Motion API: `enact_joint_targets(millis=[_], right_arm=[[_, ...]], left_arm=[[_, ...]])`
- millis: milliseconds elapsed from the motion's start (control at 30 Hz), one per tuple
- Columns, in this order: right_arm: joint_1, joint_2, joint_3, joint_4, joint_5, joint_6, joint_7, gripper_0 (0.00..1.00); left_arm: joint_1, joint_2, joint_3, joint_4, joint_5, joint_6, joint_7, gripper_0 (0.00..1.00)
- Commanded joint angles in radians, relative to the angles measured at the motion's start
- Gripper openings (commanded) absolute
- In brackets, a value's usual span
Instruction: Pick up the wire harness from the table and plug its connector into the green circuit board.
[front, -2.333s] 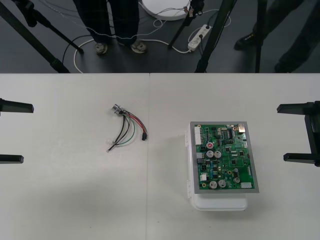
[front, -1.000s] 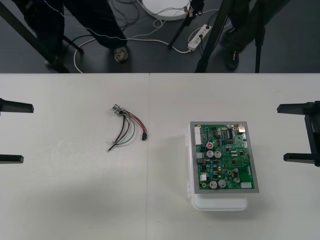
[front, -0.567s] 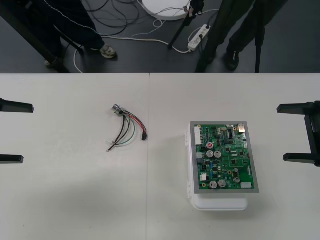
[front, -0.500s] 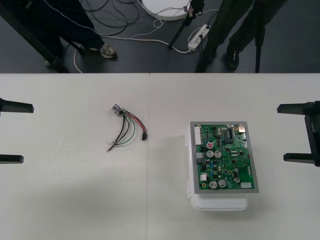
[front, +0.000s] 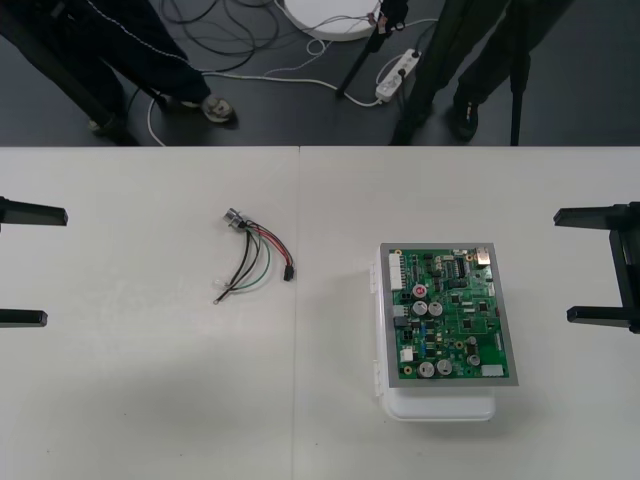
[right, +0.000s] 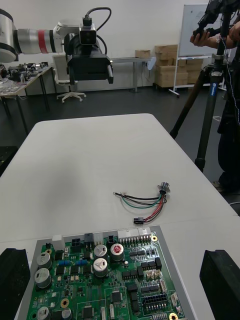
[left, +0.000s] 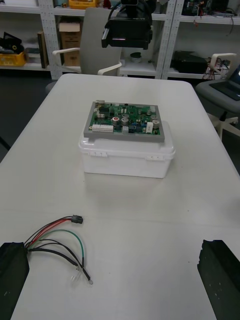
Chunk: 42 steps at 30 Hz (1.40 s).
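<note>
I find the harness (front: 254, 258) lying loose on the table (front: 150, 400), left of the board (front: 447, 312), well apart from it and unplugged. The left gripper (front: 55, 266), fingers released, stands farther left of the board than the harness and clear of it. The right gripper (front: 563, 265), also released, stands right of the board.

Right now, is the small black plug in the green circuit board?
Out: the plug lies on the light table, apart from the board.

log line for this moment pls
stage: pick not begun | wire harness: loose on table, left of circuit board | plug: unplugged | left gripper: open, parked left | right gripper: open, parked right
</note>
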<state>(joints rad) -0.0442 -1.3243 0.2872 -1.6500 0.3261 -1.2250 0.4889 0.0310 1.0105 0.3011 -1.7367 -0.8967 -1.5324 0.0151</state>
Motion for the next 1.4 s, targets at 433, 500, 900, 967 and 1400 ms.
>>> enact_joint_targets(millis=[433, 500, 900, 967, 1400], right_arm=[[0.063, 0.082, -0.011, -0.007, 0.074, -0.004, -0.029, 1.0], [0.063, 0.08, -0.011, -0.005, 0.073, -0.004, -0.029, 1.0], [0.063, 0.028, -0.014, 0.059, -0.009, -0.056, -0.004, 1.0], [0.063, 0.014, -0.014, 0.079, -0.016, -0.077, 0.002, 1.0], [0.061, -0.004, -0.046, 0.242, -0.088, -0.281, 0.065, 1.0]], left_arm=[[-0.026, -0.01, -0.01, -0.024, 0.004, -0.038, -0.035, 1.0], [-0.026, -0.01, -0.01, -0.024, 0.004, -0.038, -0.035, 1.0], [-0.026, -0.01, -0.01, -0.024, 0.004, -0.038, -0.035, 1.0], [-0.026, -0.01, -0.01, -0.024, 0.004, -0.038, -0.035, 1.0], [0.0, -0.069, -0.039, 0.005, -0.021, -0.038, -0.037, 1.0]])
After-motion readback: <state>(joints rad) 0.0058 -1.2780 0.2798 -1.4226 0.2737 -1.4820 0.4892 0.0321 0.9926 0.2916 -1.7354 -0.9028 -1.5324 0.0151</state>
